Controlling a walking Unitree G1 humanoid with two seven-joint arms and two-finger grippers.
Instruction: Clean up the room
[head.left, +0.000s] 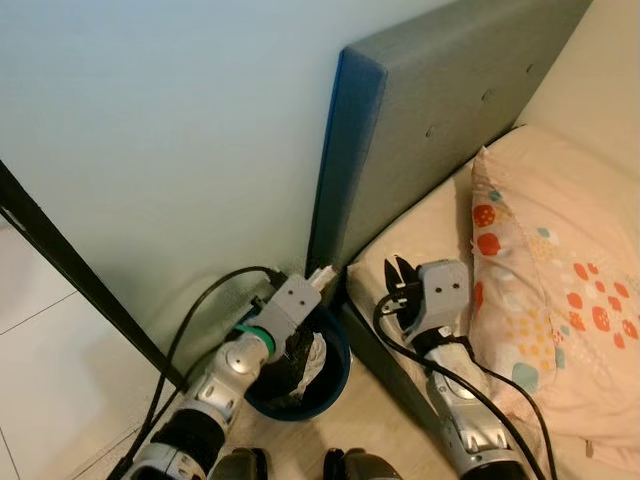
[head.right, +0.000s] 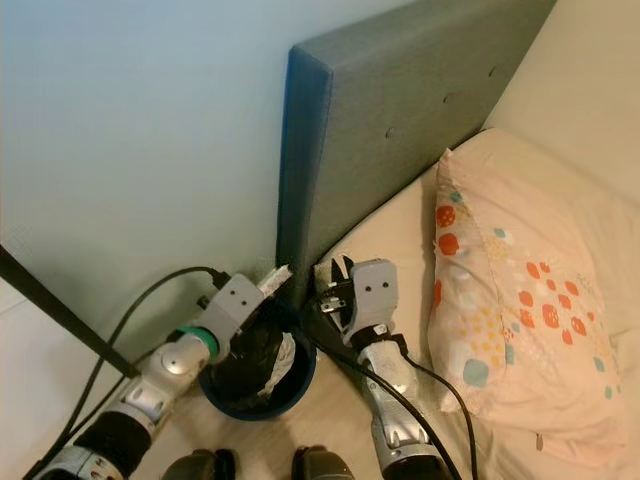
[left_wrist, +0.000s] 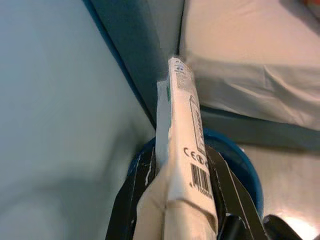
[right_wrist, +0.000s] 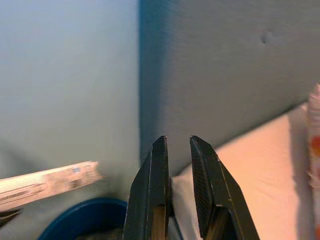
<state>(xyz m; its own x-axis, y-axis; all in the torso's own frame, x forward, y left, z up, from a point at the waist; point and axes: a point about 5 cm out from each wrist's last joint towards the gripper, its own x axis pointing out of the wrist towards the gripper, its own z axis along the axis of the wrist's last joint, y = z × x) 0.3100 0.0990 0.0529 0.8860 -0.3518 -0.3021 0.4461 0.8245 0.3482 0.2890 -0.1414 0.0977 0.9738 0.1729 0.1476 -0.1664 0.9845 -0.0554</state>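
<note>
A flat white package (left_wrist: 182, 150), printed with a barcode, is clamped between the two black fingers of the left gripper (left_wrist: 180, 200). It is held above the blue bin (head.left: 335, 385), which stands on the floor at about seven o'clock from the grey headboard (head.left: 430, 120). The package is judged to be light, thin and easily bent, perhaps a little slippery; it is gripped at its lower end, and the free end points toward the headboard. The right gripper (right_wrist: 177, 165) hovers over the mattress edge at about three o'clock from the bin, its fingers apart and nothing between them. One package, one bin with a dark liner (head.right: 245, 360), and one dotted pillow (head.left: 550, 290) are counted.
</note>
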